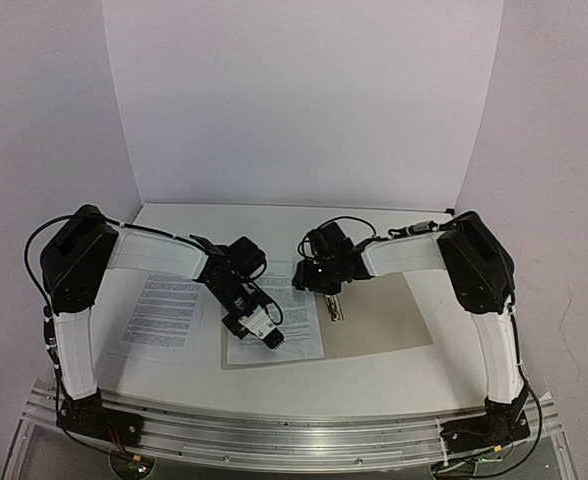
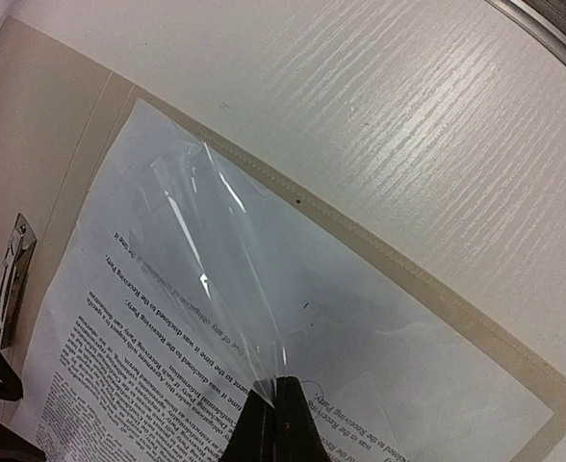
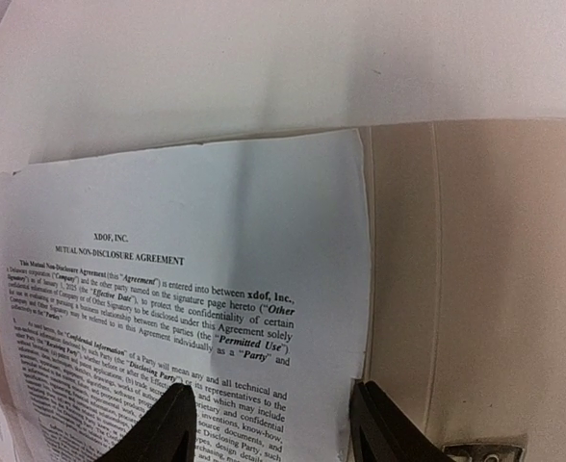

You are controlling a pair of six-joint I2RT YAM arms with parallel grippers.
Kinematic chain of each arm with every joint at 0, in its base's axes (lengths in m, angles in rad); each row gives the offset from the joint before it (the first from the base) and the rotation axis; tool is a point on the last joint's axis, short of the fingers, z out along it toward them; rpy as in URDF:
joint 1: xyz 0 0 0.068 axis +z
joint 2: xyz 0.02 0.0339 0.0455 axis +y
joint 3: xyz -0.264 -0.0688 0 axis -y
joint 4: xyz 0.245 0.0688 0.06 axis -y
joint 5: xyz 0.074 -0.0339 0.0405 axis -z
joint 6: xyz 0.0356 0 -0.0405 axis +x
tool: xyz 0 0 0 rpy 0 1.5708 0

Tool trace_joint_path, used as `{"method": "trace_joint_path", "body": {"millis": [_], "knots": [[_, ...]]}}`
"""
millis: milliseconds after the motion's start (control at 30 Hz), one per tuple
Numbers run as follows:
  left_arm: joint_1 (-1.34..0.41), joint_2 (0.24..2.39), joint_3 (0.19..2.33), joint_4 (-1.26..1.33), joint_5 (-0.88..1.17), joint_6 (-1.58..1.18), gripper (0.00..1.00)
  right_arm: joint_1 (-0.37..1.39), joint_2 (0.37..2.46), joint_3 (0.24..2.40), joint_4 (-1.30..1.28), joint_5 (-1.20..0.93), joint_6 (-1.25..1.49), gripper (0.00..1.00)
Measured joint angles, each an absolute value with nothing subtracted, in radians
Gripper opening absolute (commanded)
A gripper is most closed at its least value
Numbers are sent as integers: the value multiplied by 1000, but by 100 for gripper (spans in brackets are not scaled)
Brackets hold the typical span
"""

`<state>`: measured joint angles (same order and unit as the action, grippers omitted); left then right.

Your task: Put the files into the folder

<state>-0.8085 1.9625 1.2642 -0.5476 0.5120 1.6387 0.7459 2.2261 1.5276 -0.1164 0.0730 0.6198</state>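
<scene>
The beige folder (image 1: 384,315) lies open on the table, with a metal clip (image 2: 9,279) by its spine. One printed file (image 1: 302,322) rests on its left half, and a second file (image 1: 164,315) lies on the table to the left. My left gripper (image 2: 275,385) is shut on a clear plastic film (image 2: 216,250) and holds it up off the sheet (image 2: 119,385). My right gripper (image 3: 273,423) is open low over the same sheet (image 3: 196,241), one finger above the text and the other at the paper's edge beside the spine (image 3: 398,269). It holds nothing.
The folder's right half (image 3: 514,269) is bare cardboard. White backdrop walls close the table at the back and sides. An aluminium rail (image 1: 294,430) carrying both arm bases runs along the near edge.
</scene>
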Motion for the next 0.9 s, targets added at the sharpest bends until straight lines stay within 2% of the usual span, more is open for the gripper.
{"method": "trace_joint_path", "body": {"millis": [533, 900], "knots": [[-798, 1963, 1248, -540, 522, 1715, 0, 769, 2226, 1519, -52, 53, 607, 57], [-786, 1958, 1243, -539, 532, 1760, 0, 759, 2226, 1522, -108, 150, 577, 58]]}}
